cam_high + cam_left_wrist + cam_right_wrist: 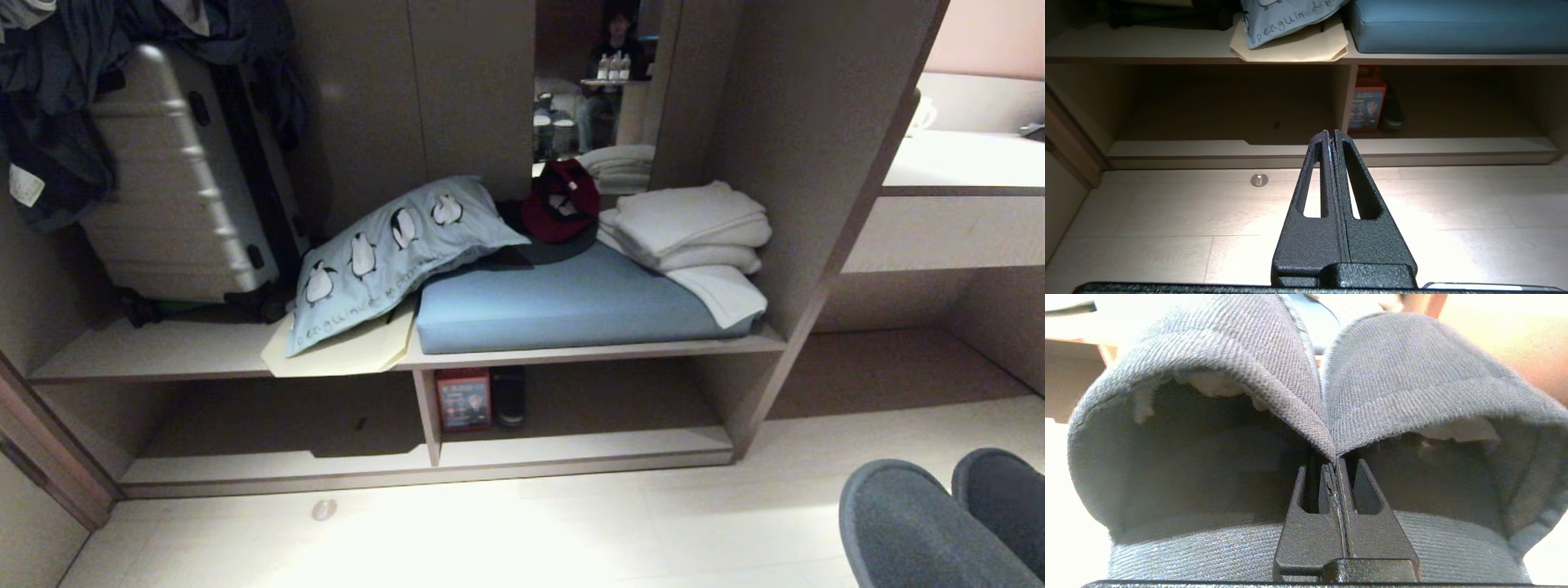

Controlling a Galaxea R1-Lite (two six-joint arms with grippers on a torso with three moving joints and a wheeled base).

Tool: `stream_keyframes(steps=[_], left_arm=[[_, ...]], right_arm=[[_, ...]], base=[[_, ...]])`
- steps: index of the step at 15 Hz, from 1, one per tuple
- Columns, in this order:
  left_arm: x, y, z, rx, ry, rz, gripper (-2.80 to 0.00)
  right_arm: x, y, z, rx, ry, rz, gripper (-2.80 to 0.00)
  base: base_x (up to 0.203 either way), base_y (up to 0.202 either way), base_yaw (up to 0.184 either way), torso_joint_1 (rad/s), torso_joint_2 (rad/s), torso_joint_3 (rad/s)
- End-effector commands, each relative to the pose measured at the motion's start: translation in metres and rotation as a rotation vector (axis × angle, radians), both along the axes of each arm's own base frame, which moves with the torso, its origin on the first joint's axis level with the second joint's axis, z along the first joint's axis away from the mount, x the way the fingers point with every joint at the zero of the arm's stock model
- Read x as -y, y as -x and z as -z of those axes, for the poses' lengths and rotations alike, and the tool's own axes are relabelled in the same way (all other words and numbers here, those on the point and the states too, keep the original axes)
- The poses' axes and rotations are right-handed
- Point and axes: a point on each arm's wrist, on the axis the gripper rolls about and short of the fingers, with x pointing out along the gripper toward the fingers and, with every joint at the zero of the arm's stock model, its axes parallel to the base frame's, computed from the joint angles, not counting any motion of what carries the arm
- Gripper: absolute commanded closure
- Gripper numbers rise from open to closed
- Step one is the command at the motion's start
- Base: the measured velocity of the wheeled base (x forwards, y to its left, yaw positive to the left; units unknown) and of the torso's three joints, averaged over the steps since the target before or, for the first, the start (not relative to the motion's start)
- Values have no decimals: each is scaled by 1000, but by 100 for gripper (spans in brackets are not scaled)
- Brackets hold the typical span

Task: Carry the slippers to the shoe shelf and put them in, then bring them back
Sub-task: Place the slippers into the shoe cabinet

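Right wrist view: right end effector (1336, 467) pinches both slippers (1306, 396).

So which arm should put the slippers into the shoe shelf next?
Right. The right gripper is shut on the slippers where their inner edges meet; the left gripper is shut and empty, facing the shoe shelf.

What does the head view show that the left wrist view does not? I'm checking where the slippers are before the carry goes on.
Only the head view shows the grey-blue ribbed fabric slippers at the lower right, the silver hard-shell suitcase, the folded white towels and the dark red cap.

Only the left wrist view shows the left gripper, shut and empty above the pale floor.

Both show the pale wood-grain shoe shelf, the red box beside its divider, the blue cushion and the penguin-print pillow.
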Motion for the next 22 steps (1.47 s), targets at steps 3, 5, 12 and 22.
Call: stream_keyframes(steps=[3,5,12,22], left_arm=[[0,0,0,0,1,0,0],[0,0,0,0,1,0,0],[0,0,0,0,1,0,0],[0,0,0,0,1,0,0]], right_arm=[[0,0,0,0,1,-2,0],[0,0,0,1,1,-2,0],[0,0,0,0,1,-2,0],[0,0,0,0,1,-1,0]], base=[[0,0,0,0,0,0],[0,0,0,0,0,0],[0,0,0,2,2,-42],[0,0,0,4,2,-193]])
